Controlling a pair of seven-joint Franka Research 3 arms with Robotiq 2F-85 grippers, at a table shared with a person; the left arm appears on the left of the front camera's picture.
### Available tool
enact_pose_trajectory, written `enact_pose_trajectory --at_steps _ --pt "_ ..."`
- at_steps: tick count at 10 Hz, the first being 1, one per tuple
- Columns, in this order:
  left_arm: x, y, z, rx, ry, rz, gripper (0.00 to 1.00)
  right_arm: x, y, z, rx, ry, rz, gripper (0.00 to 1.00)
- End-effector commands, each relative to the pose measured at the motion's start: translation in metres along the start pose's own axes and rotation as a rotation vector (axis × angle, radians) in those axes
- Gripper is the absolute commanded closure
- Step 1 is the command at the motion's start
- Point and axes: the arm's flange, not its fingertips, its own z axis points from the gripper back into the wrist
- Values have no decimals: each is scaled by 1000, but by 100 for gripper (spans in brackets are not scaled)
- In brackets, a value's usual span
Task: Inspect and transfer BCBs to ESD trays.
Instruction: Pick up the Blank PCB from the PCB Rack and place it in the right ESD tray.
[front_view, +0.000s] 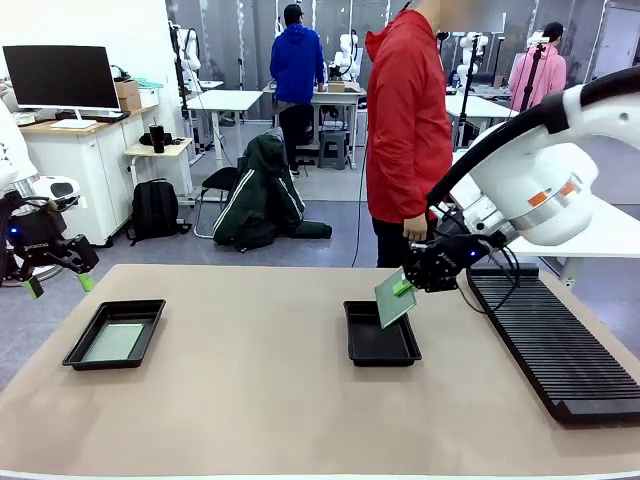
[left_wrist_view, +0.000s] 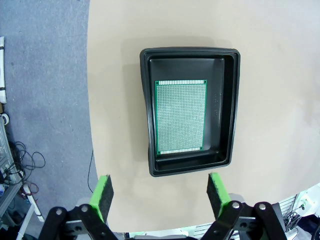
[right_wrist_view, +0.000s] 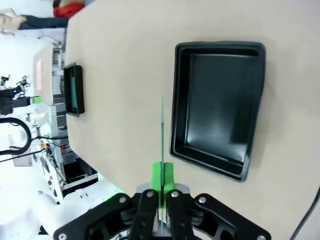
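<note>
Board (front_view: 392, 300), clamped edge-on in the right hand (front_view: 404, 289), hangs tilted beside the empty tray (front_view: 383, 361): centre it over that tray, level it, lower, release. Left hand (left_wrist_view: 160, 192) wide open, empty.

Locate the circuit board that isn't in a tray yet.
Front view, right of centre: the board hangs tilted in the right gripper, clear of the table, by the far right corner of the empty tray.
</note>
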Motion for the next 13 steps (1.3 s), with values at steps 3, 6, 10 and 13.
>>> enact_pose_trajectory --at_steps 3,6,10,13 --pt "0 1 -1 2 -3 -4 0 16 -24 -42 68 -9 14 98" --pt "0 1 -1 2 -3 -4 0 23 -44 -64 79 -29 -20 98" --pt "0 1 -1 2 -3 -4 0 26 -56 -93 101 -8 -29 98" --pt "0 1 -1 2 -3 -4 0 28 -57 -105 80 -14 -49 98"
